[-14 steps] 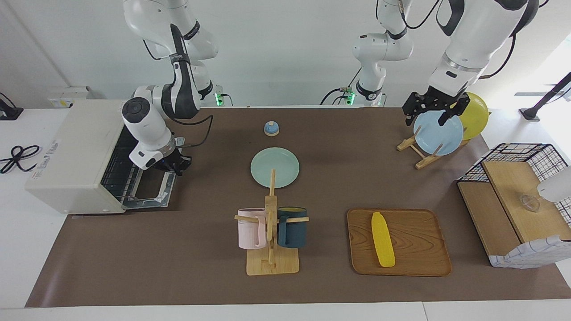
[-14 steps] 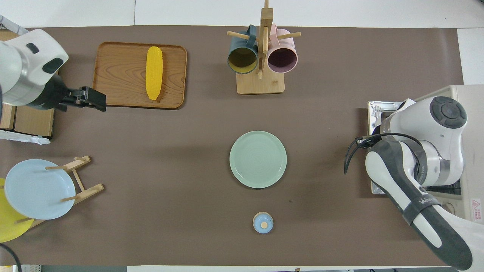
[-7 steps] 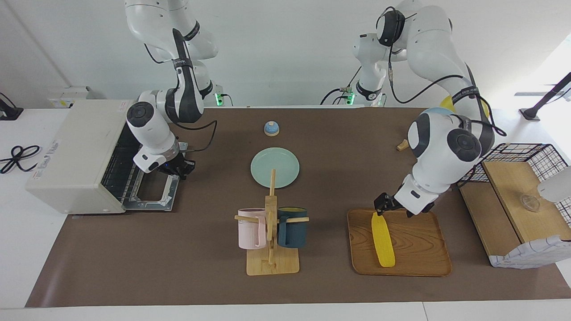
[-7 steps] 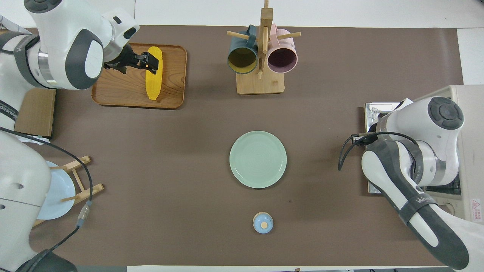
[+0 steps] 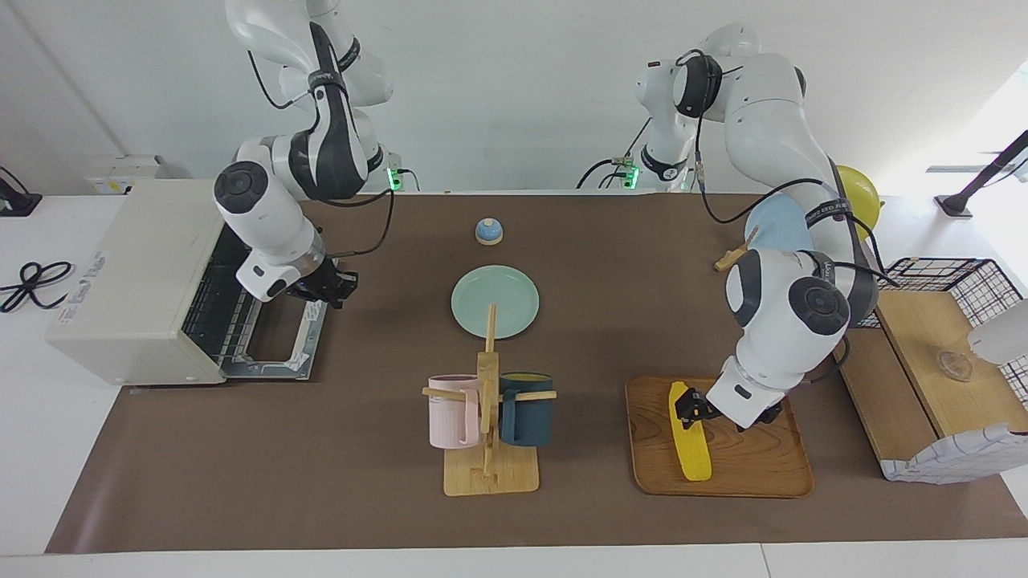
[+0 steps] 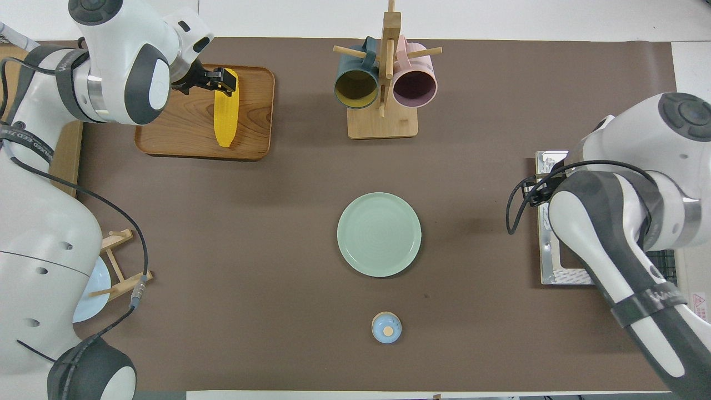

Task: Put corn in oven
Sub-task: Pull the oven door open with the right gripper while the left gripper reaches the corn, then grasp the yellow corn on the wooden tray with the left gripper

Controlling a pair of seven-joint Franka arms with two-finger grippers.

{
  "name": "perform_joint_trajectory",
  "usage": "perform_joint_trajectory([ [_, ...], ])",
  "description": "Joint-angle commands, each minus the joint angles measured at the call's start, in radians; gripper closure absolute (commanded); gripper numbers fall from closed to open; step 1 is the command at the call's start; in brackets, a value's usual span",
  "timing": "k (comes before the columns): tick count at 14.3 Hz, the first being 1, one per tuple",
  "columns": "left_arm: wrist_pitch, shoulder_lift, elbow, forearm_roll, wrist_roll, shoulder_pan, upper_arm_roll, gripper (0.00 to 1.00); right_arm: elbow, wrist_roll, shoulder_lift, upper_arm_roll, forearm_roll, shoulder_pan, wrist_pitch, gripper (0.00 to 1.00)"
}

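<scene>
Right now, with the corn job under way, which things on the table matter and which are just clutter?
In play:
- corn, lying on the wooden tray
- oven, door down
- left gripper, down at the corn
- right gripper, over the oven door

Lying about:
- green plate
- mug rack
- plate rack
- wire basket

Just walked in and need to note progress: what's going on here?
The left gripper is open, down at the corn, which lies on the wooden tray; nothing is lifted yet. The right gripper is shut, over the oven's lowered door at the right arm's end. The oven stands open, with no corn inside.
</scene>
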Motion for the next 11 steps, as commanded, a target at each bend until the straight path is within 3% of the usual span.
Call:
perform_joint_trajectory([
  [1, 0.040, 0.047, 0.036, 0.026, 0.024, -0.007, 0.005, 0.00, 0.116, 0.006, -0.024, -0.008, -0.011, -0.018, -0.185, 1.00],
  [5, 0.052, 0.055, 0.010, 0.014, 0.087, -0.023, -0.001, 0.00, 0.165, 0.004, -0.124, -0.008, -0.100, -0.023, -0.349, 1.00],
  [8, 0.089, 0.069, -0.004, 0.011, 0.087, -0.022, -0.001, 0.00, 0.291, 0.004, -0.116, -0.005, -0.143, -0.024, -0.507, 1.00],
  [10, 0.110, 0.069, -0.022, 0.014, 0.087, -0.023, 0.002, 0.00, 0.280, 0.009, -0.120, -0.007, -0.131, -0.029, -0.505, 0.74],
  [11, 0.121, 0.067, -0.034, 0.014, 0.087, -0.022, 0.002, 0.00, 0.273, 0.006, -0.123, -0.007, -0.121, -0.048, -0.505, 0.49],
])
